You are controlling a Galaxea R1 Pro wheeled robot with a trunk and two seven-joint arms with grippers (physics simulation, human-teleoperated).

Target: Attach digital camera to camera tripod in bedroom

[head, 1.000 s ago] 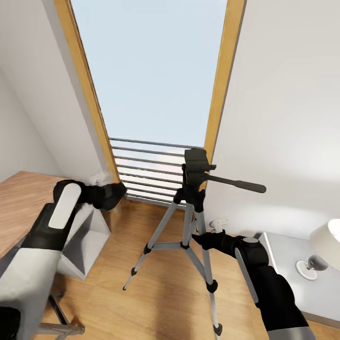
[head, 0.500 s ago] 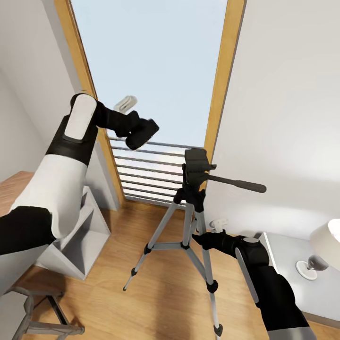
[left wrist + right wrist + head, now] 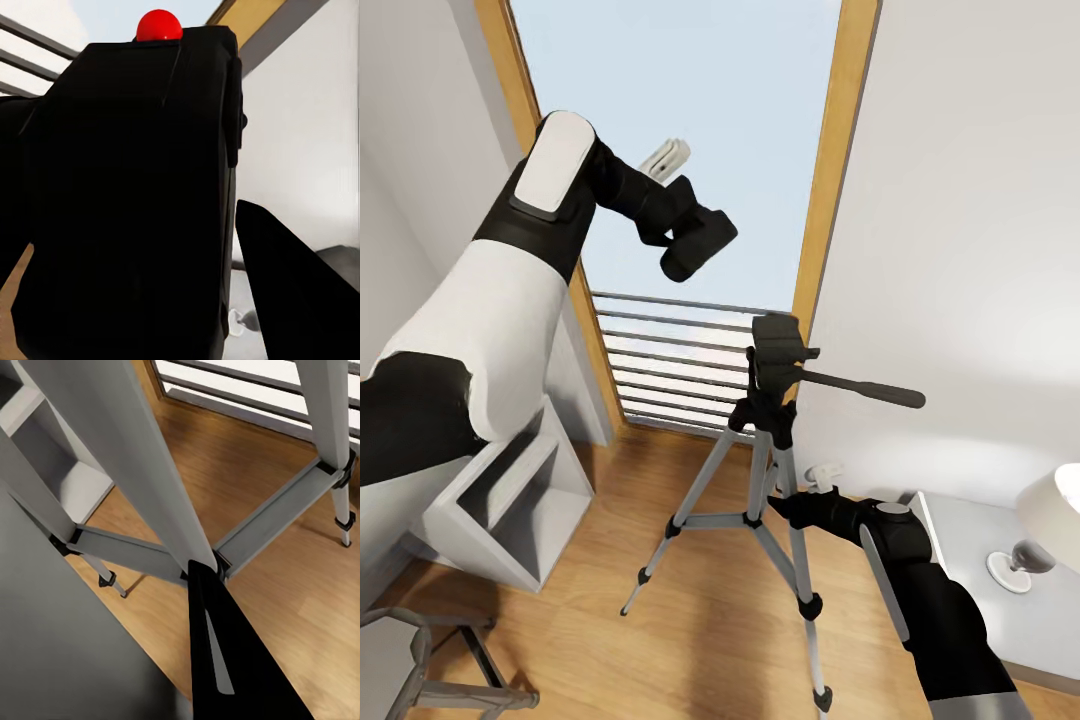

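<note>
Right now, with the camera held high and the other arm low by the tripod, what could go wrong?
1. The digital camera hangs in the left pincer well above and to the left of the tripod head; a slip would drop it to the wood floor.
2. The right pincer sits against a tripod leg; a nudge could tip the camera tripod.
3. The pan handle juts sideways and might catch a descending arm.

Held high before the window: black camera (image 3: 698, 243), red button (image 3: 159, 25) on top, up and to the left of the tripod (image 3: 765, 470). Stood upright on the wood floor on spread silver legs, black head bare, pan handle pointing right.
</note>
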